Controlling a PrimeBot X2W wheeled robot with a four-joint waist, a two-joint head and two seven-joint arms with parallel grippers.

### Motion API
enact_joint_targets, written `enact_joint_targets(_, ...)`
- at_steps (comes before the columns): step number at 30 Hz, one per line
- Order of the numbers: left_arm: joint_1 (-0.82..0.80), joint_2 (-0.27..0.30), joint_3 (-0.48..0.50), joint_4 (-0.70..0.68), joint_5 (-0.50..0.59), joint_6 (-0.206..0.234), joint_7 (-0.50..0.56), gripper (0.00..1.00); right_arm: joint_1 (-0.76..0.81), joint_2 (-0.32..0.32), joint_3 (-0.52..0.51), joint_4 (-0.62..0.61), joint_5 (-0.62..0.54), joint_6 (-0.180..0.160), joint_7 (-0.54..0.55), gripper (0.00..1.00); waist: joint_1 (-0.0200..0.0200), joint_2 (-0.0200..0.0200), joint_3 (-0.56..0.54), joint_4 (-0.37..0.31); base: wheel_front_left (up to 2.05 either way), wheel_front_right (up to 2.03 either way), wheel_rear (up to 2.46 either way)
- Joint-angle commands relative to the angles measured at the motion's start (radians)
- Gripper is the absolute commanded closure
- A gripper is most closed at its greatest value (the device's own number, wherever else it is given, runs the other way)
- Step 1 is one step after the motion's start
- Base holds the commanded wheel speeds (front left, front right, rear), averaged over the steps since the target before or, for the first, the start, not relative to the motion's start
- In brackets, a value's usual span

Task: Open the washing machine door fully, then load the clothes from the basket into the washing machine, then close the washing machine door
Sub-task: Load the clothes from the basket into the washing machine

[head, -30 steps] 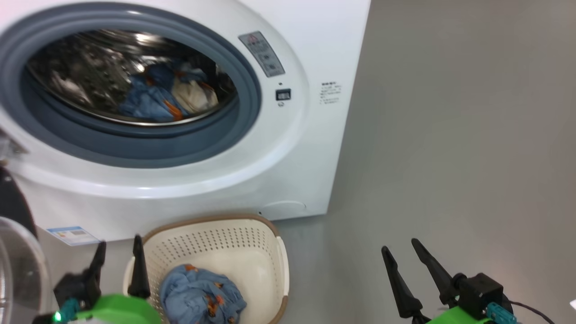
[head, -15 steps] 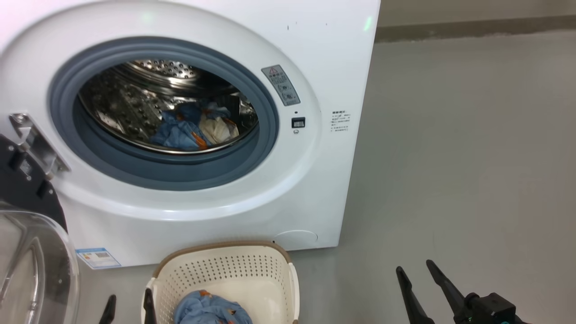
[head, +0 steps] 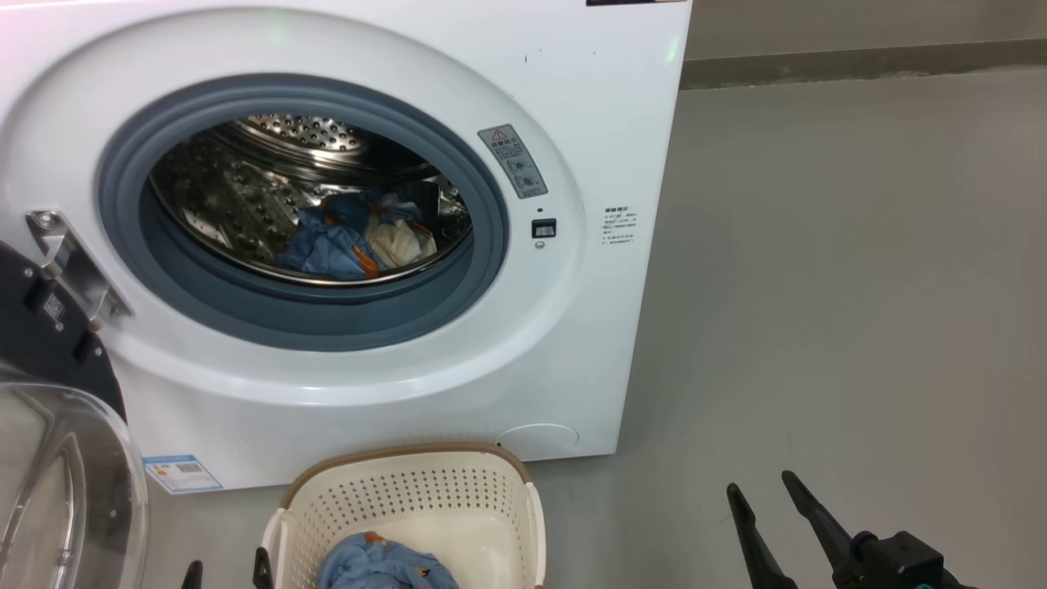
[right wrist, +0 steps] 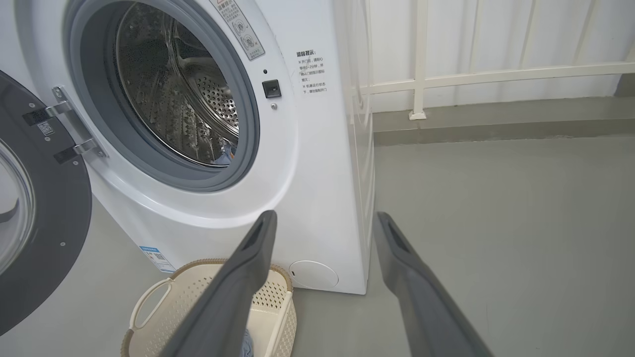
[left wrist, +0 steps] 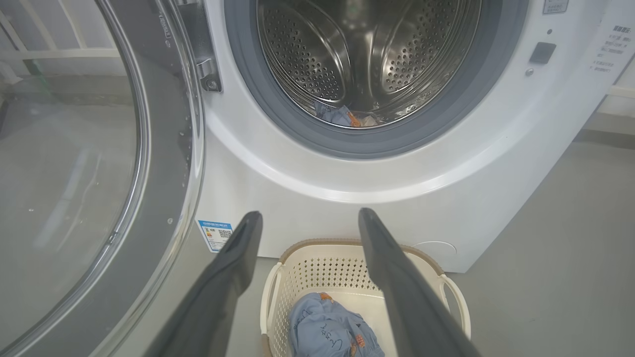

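Note:
The washing machine (head: 589, 123) stands with its door (head: 49, 343) swung wide to the left, glass bowl (head: 65, 491) facing out. A blue and cream bundle of clothes (head: 352, 241) lies in the steel drum. The basket (head: 409, 491) sits on the floor in front and holds a blue printed piece of clothes (head: 384, 564). My left gripper (head: 227, 571) is open just left of the basket; in the left wrist view the left gripper (left wrist: 310, 214) hovers above the basket (left wrist: 317, 253), empty. My right gripper (head: 761, 484) is open over bare floor to the right, as the right gripper (right wrist: 325, 217) also shows.
Grey floor (head: 859, 286) stretches to the right of the machine. A white railing (right wrist: 421, 74) on a low kerb runs along the back. The open door (right wrist: 49, 223) takes up the space left of the basket (right wrist: 163, 302).
The head camera has tilted up, so more of the machine front shows and both grippers sit lower in that view. Both grippers stay open; the clothes lie as before.

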Motion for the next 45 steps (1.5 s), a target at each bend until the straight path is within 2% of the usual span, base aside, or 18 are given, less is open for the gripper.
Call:
enact_joint_targets(1,-0.019,0.007,0.035,-0.029,0.001,0.004,-0.006,0.0,-0.011,-0.01,0.02,-0.026,-0.015,0.006,-0.005,0.0,0.0,-0.0001,-0.001,0.001,0.0,0.0,0.0)
enact_joint_targets(16,-0.032,0.015,0.038,-0.03,0.012,-0.008,0.008,0.0,-0.03,0.01,0.036,-0.032,-0.014,0.006,-0.005,0.0,0.0,-0.0001,0.048,-0.029,0.0,0.0,0.0)
enact_joint_targets(25,-0.149,0.031,0.025,0.056,-0.06,-0.053,0.146,0.0,-0.091,0.025,0.058,-0.043,-0.014,0.006,-0.005,0.0,0.0,-0.0001,0.168,-0.095,0.0,0.0,0.0)
enact_joint_targets(31,-0.211,0.084,0.021,0.111,-0.054,-0.068,0.223,0.0,-0.15,0.026,0.084,-0.061,0.028,0.006,-0.005,0.0,0.0,-0.0001,0.27,-0.158,0.0,0.0,0.0)
enact_joint_targets(39,-0.315,0.142,0.059,0.194,-0.101,-0.087,0.297,0.0,-0.237,0.026,0.128,-0.083,0.077,0.006,-0.005,0.0,0.0,-0.0001,0.42,-0.242,0.0,0.0,0.0)
enact_joint_targets(45,-0.377,0.174,0.056,0.328,-0.137,-0.107,0.441,0.0,-0.288,0.026,0.174,-0.092,0.108,0.006,-0.005,0.0,0.0,-0.0001,0.497,-0.295,0.0,0.0,0.0)
